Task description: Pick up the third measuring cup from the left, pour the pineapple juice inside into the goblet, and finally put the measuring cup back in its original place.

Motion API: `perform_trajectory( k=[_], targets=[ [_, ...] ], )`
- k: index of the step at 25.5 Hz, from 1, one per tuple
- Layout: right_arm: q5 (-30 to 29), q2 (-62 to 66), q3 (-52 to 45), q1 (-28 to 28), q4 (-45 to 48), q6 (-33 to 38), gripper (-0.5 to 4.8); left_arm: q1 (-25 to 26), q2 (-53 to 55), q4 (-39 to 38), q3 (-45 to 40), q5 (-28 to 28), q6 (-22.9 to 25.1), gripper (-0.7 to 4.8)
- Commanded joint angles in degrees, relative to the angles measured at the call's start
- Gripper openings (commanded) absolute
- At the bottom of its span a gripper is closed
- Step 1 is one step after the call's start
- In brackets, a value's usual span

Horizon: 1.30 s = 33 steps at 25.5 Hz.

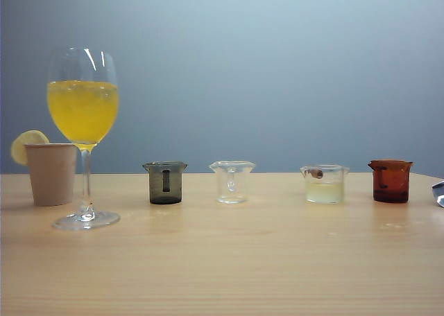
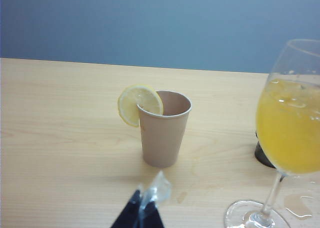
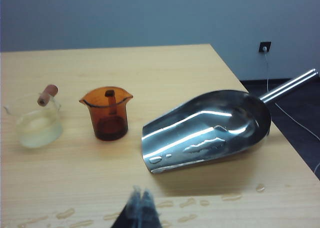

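The third measuring cup (image 1: 325,184) is a small clear beaker with a reddish-brown stub at its rim, standing upright right of centre on the table. Pale cloudy pineapple juice (image 1: 325,192) fills its lower part. The right wrist view also has this cup (image 3: 35,123) in it, beside the amber cup. The goblet (image 1: 83,129) stands at the far left, its bowl (image 2: 290,128) holding bright yellow drink. My left gripper (image 2: 145,203) hovers shut, short of the paper cup, with a bit of clear film at its tips. My right gripper (image 3: 141,195) is shut, well short of the cups. Neither gripper appears in the exterior view.
A tan paper cup (image 1: 51,174) with a lemon slice stands left of the goblet. A dark grey cup (image 1: 165,183), a clear flared cup (image 1: 232,181) and an amber cup (image 1: 390,181) share the row. A steel scoop (image 3: 210,128) lies at the right edge, with water drops (image 3: 65,214) nearby.
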Motion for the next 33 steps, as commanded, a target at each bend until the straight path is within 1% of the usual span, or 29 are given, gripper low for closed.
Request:
perform_trajectory(
  k=[1, 7, 10, 11, 12, 14, 16, 18, 19, 20, 22, 23, 24, 26, 30, 31, 33],
  targets=[
    [0.39, 0.07, -0.20, -0.02, 0.20, 0.17, -0.05, 0.09, 0.02, 0.57, 0.13, -0.20, 0.02, -0.05],
    [0.61, 0.07, 0.13, 0.00, 0.33, 0.22, -0.05, 0.09, 0.02, 0.92, 0.31, -0.17, -0.46, -0.05],
    [0.72, 0.09, 4.72, 0.02, -1.36, 0.46, -0.05, 0.04, 0.04, 0.92, 3.15, -0.17, -1.64, -0.05],
    [1.70, 0.35, 8.48, 0.02, -3.45, 0.42, -0.05, 0.04, 0.09, 0.35, 5.33, -0.17, -1.64, -0.05],
    [1.68, 0.66, 10.21, 0.00, -4.37, 0.42, -0.05, 0.04, 0.33, -0.15, 6.88, -0.20, -1.64, -0.05],
    [0.70, 3.98, 17.40, 0.02, -6.73, 0.42, -0.05, 0.04, 2.64, -2.34, 12.83, -0.15, -1.62, -0.05],
    [-0.35, 6.51, 20.74, 0.04, -6.19, 0.46, -0.05, 0.04, 5.31, -2.99, 16.94, -0.15, -1.42, -0.05],
    [-1.55, 12.96, 26.91, 0.09, -5.97, 0.42, -0.05, 0.00, 11.08, -3.06, 23.39, 0.31, -1.42, -0.05],
    [-1.55, 14.97, 28.48, 0.09, -5.70, 0.42, -0.05, -0.02, 13.16, -3.06, 25.40, 0.94, -1.42, -0.05],
    [-1.46, 17.90, 30.47, 0.11, -4.28, 0.46, -0.05, -0.17, 16.94, -3.08, 28.83, 2.47, -1.40, -0.05],
    [-1.40, 20.74, 31.93, 0.59, -1.11, 0.90, -0.05, -1.25, 20.48, -3.08, 31.98, 2.62, -1.14, -0.05],
    [-1.14, 22.25, 32.50, 1.55, 0.83, 1.86, -0.05, -2.05, 22.05, -3.08, 33.35, 2.62, -0.68, -0.05],
    [0.55, 24.83, 33.31, 3.89, 2.49, 2.86, -0.05, -4.28, 24.98, -3.10, 35.85, 2.60, 1.18, -0.05],
    [3.67, 27.56, 33.70, 7.30, 3.08, 2.82, -0.05, -7.69, 28.24, -3.10, 38.29, 1.92, 2.91, -0.05],
    [11.15, 33.22, 32.94, 17.88, 5.75, 2.86, -0.05, -15.67, 34.05, -3.17, 41.66, -1.99, 3.61, -0.05],
    [13.90, 34.75, 32.15, 20.79, 8.04, 2.91, -0.05, -17.33, 35.23, -3.21, 42.16, -2.51, 3.69, -0.05],
    [17.29, 37.55, 29.81, 24.94, 14.32, 2.93, -0.05, -20.44, 37.42, -3.91, 42.97, -2.56, 4.35, -0.05]
  ],
)
